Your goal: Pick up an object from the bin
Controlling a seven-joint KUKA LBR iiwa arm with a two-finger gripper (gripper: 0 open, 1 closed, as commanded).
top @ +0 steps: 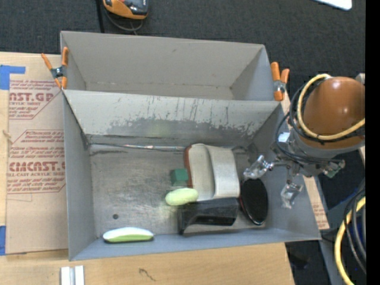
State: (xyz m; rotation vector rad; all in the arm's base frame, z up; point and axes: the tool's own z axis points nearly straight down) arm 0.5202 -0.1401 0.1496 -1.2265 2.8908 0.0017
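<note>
My gripper [274,180] hangs at the bin's right side, over the sloping right wall, with its two metal fingers spread apart and nothing between them, so it is open. Just left of its near finger lies a black glossy oval thing [254,202] on the bin floor. A white rounded block with a reddish-brown edge [212,171] rests left of that. In front of the block lies a black boxy thing [208,214].
A yellow-green oval piece [181,196] and a small dark green cube [178,176] sit left of the white block. A flat green and white oval [127,236] lies at the front left corner. The arm with its orange dome stands above the right rim.
</note>
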